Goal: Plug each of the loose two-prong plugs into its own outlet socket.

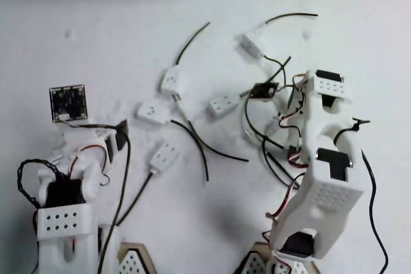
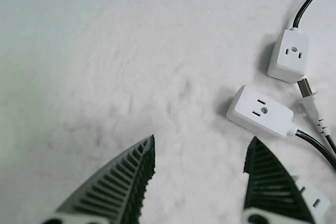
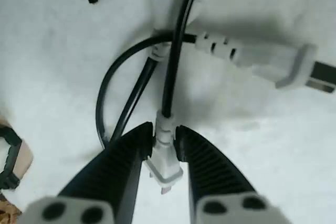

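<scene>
a white two-prong plug is sitting clenched between the ribbed black fingers of the right gripper, its moulded neck and glossy black cord running away from the jaws over the table. a second plug, white with a ridged neck and a flared body ending in dark prongs, is lying flat just beyond, with the held cord crossing over where its own black lead is looping round. the left gripper is hanging released, its grooved fingers spread over bare table and holding nothing; near it two boxy white plastic sockets are lying face up with their slots showing, and a loose plug tip is resting just beside them. the high view is showing what the wrist cameras are missing: five white socket blocks are lying scattered across the middle of the table, each trailing a short black lead, between the two white arms. the table surface is looking white and softly grainy, and the small dark square board on the left arm is its wrist camera.
</scene>
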